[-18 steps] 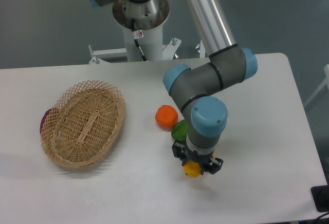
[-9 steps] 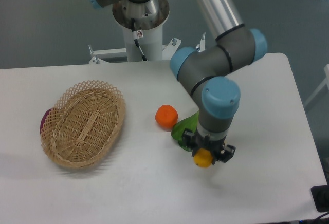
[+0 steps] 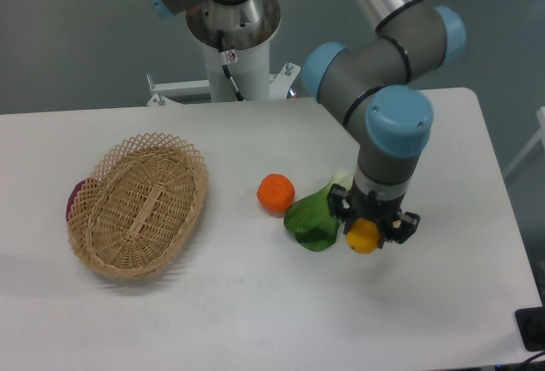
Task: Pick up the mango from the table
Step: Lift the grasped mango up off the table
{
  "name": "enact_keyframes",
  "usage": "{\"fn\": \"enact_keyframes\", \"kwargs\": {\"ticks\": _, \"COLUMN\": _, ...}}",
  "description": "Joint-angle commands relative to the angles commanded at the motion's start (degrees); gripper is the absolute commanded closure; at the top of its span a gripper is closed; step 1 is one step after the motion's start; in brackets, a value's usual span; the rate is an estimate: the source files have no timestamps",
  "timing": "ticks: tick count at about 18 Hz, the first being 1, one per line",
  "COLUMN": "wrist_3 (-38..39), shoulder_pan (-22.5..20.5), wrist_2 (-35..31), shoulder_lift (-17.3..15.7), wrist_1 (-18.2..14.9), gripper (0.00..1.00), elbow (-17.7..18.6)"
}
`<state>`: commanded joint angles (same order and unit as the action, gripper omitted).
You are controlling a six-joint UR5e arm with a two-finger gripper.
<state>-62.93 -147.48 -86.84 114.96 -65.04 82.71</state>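
Note:
The yellow-orange mango (image 3: pixel 363 236) hangs in my gripper (image 3: pixel 372 233), whose black fingers close on it from both sides. It is held a little above the white table (image 3: pixel 255 303), right of centre. Only the mango's lower part shows below the gripper body; the rest is hidden by the wrist.
A green leafy vegetable (image 3: pixel 312 218) lies just left of the gripper. A round orange (image 3: pixel 276 193) sits beside it. A wicker basket (image 3: pixel 140 203) stands at the left, with a dark purple thing (image 3: pixel 75 197) at its far-left edge. The robot base (image 3: pixel 230 31) is behind the table.
My gripper has carried the mango up and to the right, away from the table's front. The green leafy vegetable, earlier mostly hidden by the arm, now shows for the most part.

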Motion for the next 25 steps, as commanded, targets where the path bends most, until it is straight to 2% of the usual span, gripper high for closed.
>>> {"fn": "enact_keyframes", "kwargs": {"ticks": 6, "wrist_3": -3.3, "shoulder_pan": -0.4, "wrist_2": -2.0, "shoulder_lift": 0.0, "wrist_1": 0.0, "gripper": 0.48, "elbow": -0.6}}
{"fn": "enact_keyframes", "kwargs": {"ticks": 25, "wrist_3": -3.5, "shoulder_pan": -0.6, "wrist_2": -2.1, "shoulder_lift": -0.1, "wrist_1": 0.0, "gripper": 0.49, "elbow": -0.5}}
